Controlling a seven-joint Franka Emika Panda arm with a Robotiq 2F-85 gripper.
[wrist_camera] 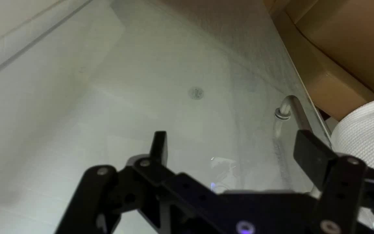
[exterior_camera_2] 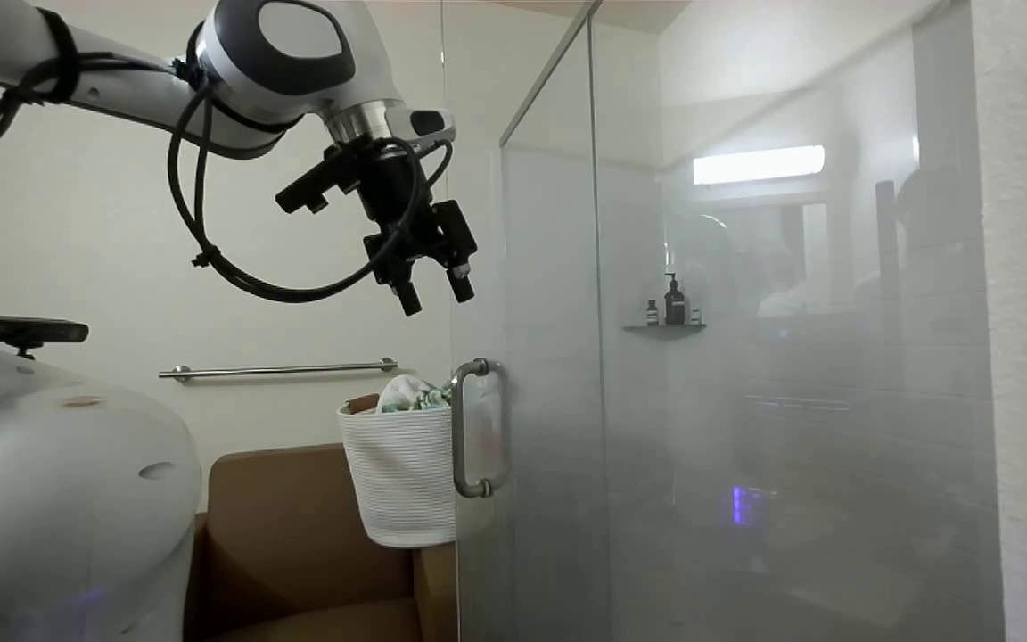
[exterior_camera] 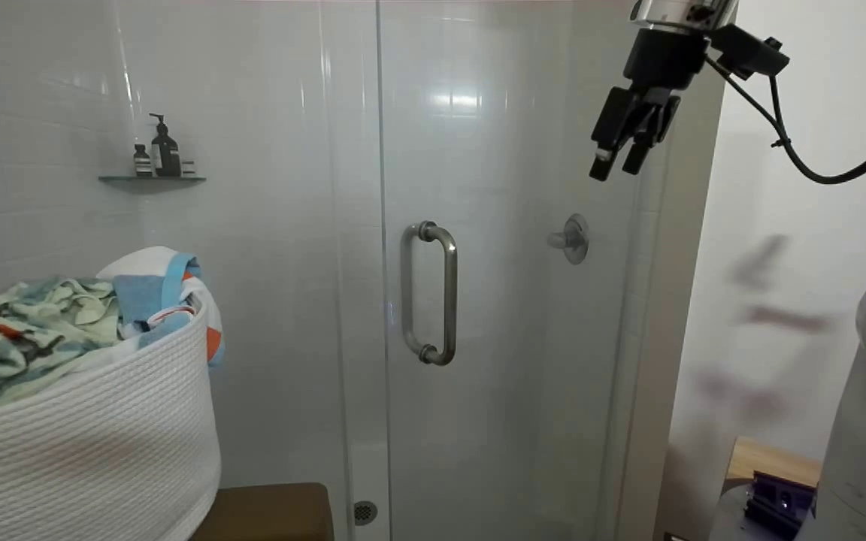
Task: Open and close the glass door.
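The glass door (exterior_camera: pixel 508 421) is a tall clear panel; it also shows in an exterior view (exterior_camera_2: pixel 834 553) and fills much of the wrist view (wrist_camera: pixel 161 113). It looks partly open, swung out from the plain panel beside it in an exterior view. Its silver bar handle (exterior_camera: pixel 450 293) stands near the door's free edge, and shows in an exterior view (exterior_camera_2: pixel 458 428). My gripper (exterior_camera: pixel 617 167) is open and empty, above the handle's height and apart from it in both exterior views (exterior_camera_2: pixel 436 300). In the wrist view the right finger of the gripper (wrist_camera: pixel 231 139) hides part of the handle (wrist_camera: pixel 297 112).
A white woven basket (exterior_camera: pixel 102 436) full of cloths stands by the plain panel, on a brown armchair (exterior_camera_2: pixel 299 526). A towel bar (exterior_camera_2: pixel 286 369) is on the back wall. A shelf with bottles (exterior_camera: pixel 153 179) and a shower valve (exterior_camera: pixel 575 239) show behind the glass.
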